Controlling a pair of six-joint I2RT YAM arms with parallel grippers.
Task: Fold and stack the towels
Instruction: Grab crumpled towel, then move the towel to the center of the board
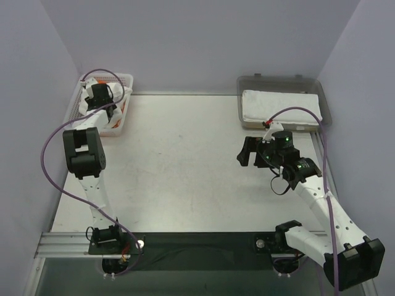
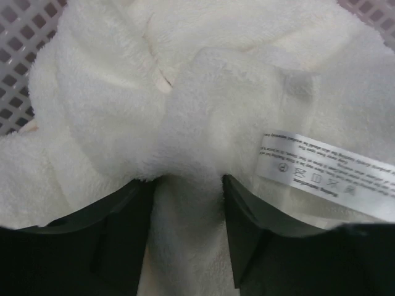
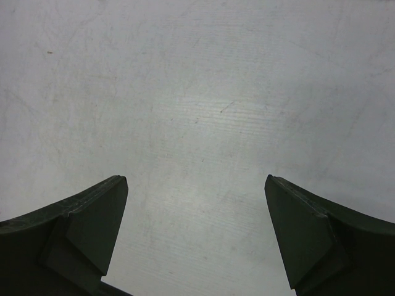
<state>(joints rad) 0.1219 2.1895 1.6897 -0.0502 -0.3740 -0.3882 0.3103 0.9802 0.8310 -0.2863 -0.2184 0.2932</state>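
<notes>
In the top view, the left gripper [image 1: 102, 102] is seen lowered into the white mesh basket [image 1: 125, 78] at the table's [image 1: 185, 154] far left corner, among the crumpled white towel [image 1: 114, 126]. A folded white towel [image 1: 281, 105] is laid in the grey tray [image 1: 247, 83] at the far right corner, and the right gripper [image 1: 247, 151] is held above the table's right side. In the left wrist view, a ridge of the white towel [image 2: 216, 92], its care label [image 2: 327, 172] showing, is pinched between the partly closed jaws, with both fingers [image 2: 123, 222] touched by cloth. In the right wrist view, the right gripper [image 3: 196, 185] is spread wide over bare table [image 3: 197, 92], with nothing held.
</notes>
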